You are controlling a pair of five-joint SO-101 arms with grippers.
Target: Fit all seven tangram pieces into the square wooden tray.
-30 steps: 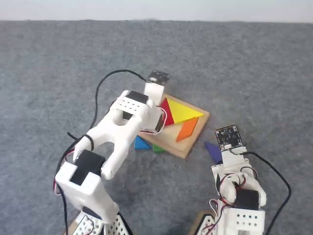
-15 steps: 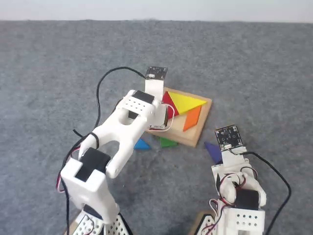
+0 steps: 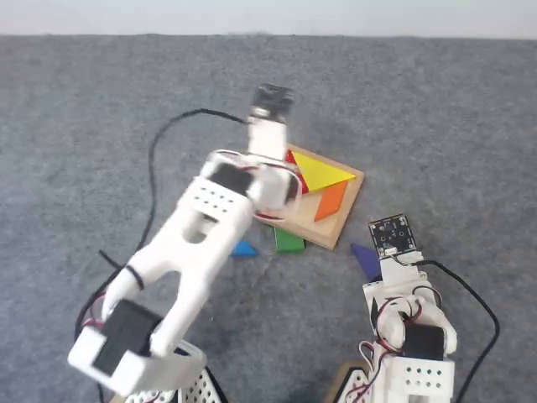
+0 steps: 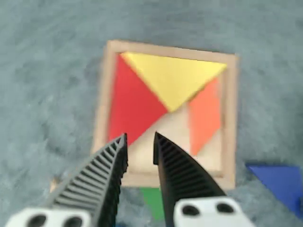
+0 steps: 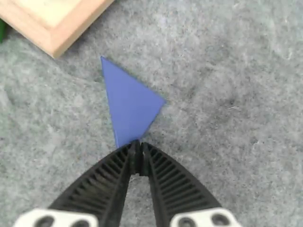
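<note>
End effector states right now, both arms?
Left end effector: open a little, empty, above the wooden tray edge.
Right end effector: shut, empty, tips at the blue triangle.

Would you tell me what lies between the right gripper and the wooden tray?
In the right wrist view a blue triangle lies on grey carpet between the right gripper and the wooden tray, apart from the tray.

Smooth wooden tray (image 4: 230, 118), fuzzy grey carpet (image 3: 84, 126), ribbed black plastic left pincer (image 4: 140, 138).
</note>
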